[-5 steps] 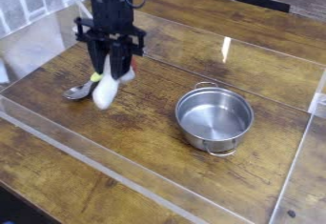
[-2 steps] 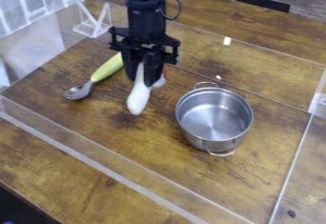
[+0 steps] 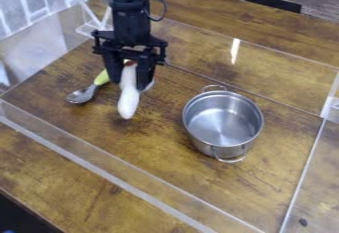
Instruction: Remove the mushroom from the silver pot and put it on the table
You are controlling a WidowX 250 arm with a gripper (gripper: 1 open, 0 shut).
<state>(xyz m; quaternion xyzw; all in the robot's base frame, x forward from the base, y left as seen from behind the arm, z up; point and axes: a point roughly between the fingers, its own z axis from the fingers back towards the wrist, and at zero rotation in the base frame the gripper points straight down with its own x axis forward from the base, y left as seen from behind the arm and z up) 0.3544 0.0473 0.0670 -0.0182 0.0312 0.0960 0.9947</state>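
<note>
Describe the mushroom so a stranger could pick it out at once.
On the brown wooden table, look left of the silver pot, directly under the black gripper. The mushroom is the thick white elongated piece hanging there, unlike the metal spoon with its yellow-green handle beside it.

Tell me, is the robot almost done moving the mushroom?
Nearly. The silver pot is already empty. The mushroom hangs between the gripper's spread fingers, its white end down at the table, beside the spoon. Left: let go, then back away.
</note>
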